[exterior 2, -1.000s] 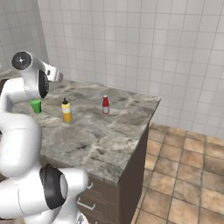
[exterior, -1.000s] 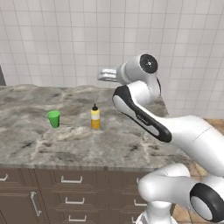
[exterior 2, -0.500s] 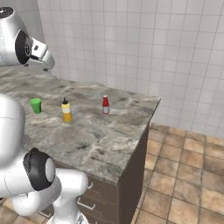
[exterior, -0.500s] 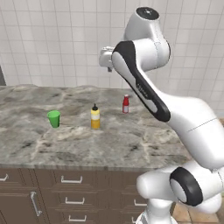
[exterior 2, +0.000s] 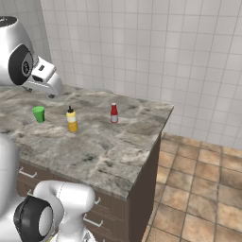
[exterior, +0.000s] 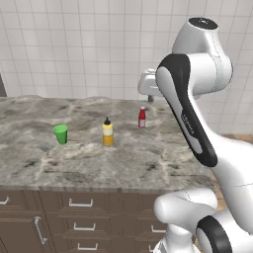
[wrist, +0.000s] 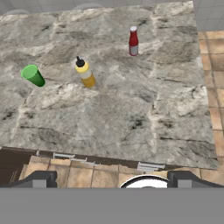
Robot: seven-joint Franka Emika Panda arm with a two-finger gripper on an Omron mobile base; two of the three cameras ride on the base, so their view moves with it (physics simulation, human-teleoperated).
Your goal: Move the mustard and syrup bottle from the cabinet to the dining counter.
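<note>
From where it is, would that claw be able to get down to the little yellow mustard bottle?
Probably yes. The mustard stands alone on the dining counter, apart from the green cup and red bottle, with nothing above it.

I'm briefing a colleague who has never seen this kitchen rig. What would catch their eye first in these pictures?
Three small things stand apart in a row on the dining counter: a green cup at the left in the left base view, the mustard in the middle, and a small red bottle farther back to the right. The big white arm rears up high over the counter's right end.
</note>
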